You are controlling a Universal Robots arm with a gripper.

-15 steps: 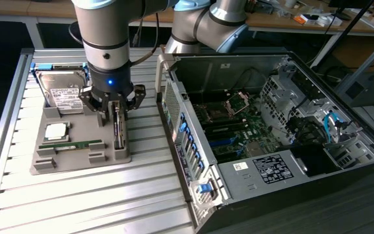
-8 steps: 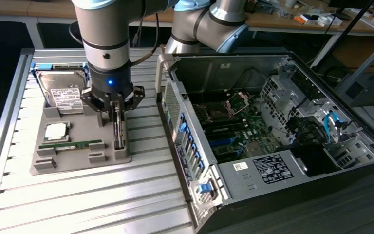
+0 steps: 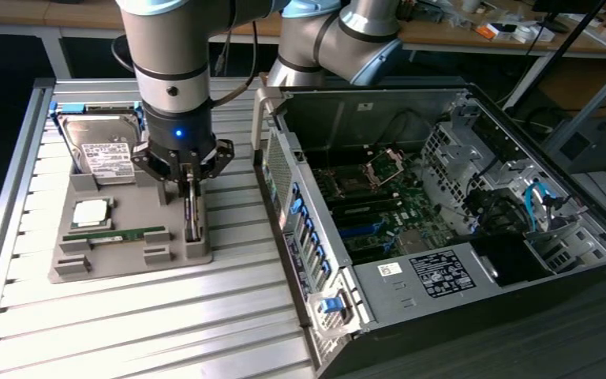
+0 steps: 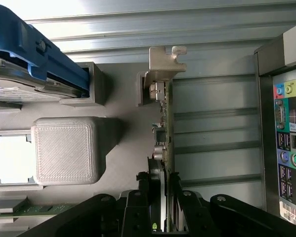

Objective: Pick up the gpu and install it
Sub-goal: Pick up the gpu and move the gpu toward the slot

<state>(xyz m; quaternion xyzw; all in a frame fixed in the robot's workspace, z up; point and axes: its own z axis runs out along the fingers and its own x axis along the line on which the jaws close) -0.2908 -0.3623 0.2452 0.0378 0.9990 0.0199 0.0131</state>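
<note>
**Tool clamped on the standing gpu**

The gpu (image 4: 166, 123), a thin dark board, stands on edge in the matte grey tray (image 4: 120, 148). It lies lengthwise across the table's (image 3: 177, 316) metal slats, with its silver bracket (image 4: 162, 61) at the end away from the tool (image 4: 161, 181), which is pinched narrow on both of its faces.

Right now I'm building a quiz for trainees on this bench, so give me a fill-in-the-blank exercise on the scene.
The pincer hangs over the thin dark circuit card with a silver end bracket, which stands on its ____ in the grey plastic tray.
The boxy silver hard drive bears a ____ label.
The slim memory stick is ____.
The dark metal computer case lies ____, its motherboard showing.
Missing: edge; white; green; open.
</note>
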